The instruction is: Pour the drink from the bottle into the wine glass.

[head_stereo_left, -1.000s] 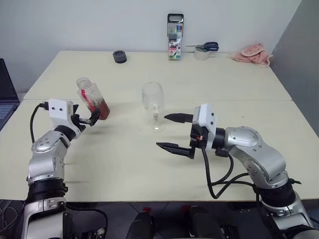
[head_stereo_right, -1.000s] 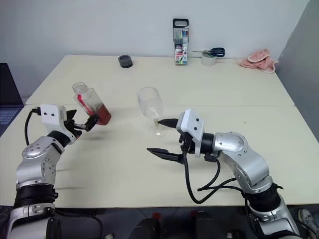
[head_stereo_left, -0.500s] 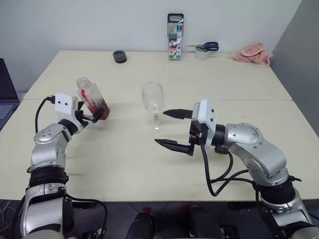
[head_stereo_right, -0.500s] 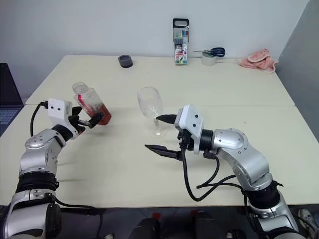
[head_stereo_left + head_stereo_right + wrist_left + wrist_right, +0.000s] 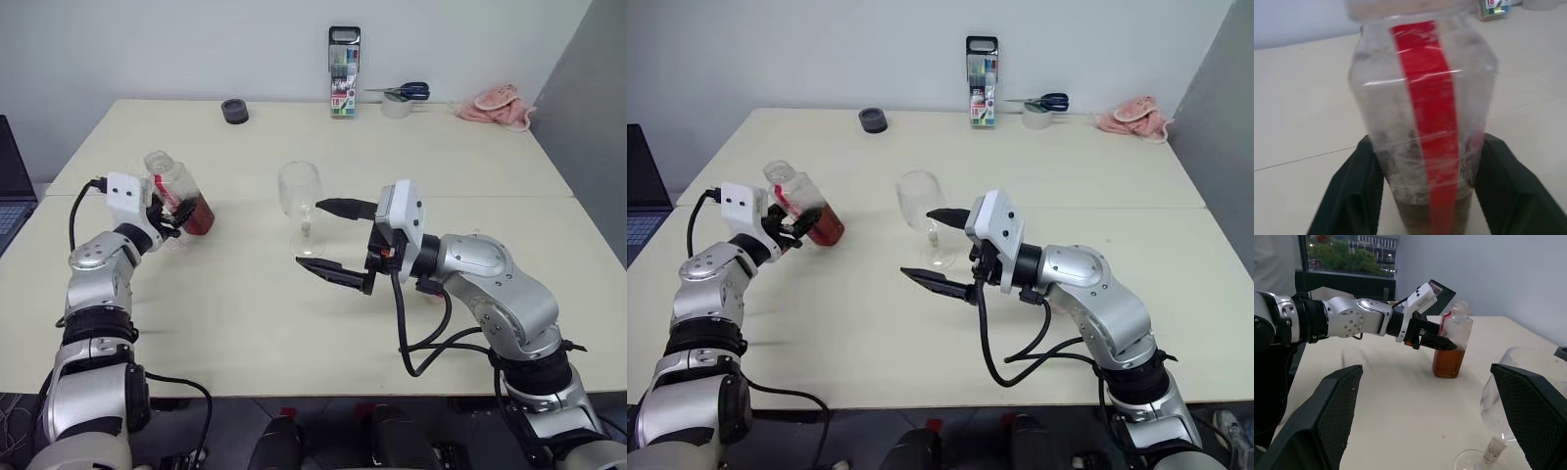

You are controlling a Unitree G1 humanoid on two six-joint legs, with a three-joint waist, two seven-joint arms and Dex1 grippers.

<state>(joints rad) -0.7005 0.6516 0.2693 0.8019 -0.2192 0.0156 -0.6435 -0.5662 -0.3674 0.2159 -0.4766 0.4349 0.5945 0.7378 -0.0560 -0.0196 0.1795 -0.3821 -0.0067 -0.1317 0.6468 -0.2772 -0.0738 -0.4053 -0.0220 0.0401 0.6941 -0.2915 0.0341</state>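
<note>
The bottle (image 5: 179, 194) is clear with a red strip and no cap, and it stands on the left of the table (image 5: 225, 313). The amber drink (image 5: 199, 217) fills its lower part. My left gripper (image 5: 168, 217) is closing on the bottle at about mid-height, with a black finger (image 5: 1347, 196) on each side. The empty wine glass (image 5: 301, 196) stands upright mid-table. My right gripper (image 5: 310, 235) is open and points left, level with the stem of the wine glass (image 5: 1508, 396). One finger passes beside the bowl without visible contact.
Along the table's far edge are a black round object (image 5: 235, 111), a tall marker pack (image 5: 344, 59), scissors on a tape roll (image 5: 400, 96) and a pink cloth (image 5: 500, 106). A laptop (image 5: 12, 181) sits off the table's left side.
My left gripper slid forward around the bottle's middle and began closing on it. My right gripper moved up and left, closer to the wine glass, and stayed open.
</note>
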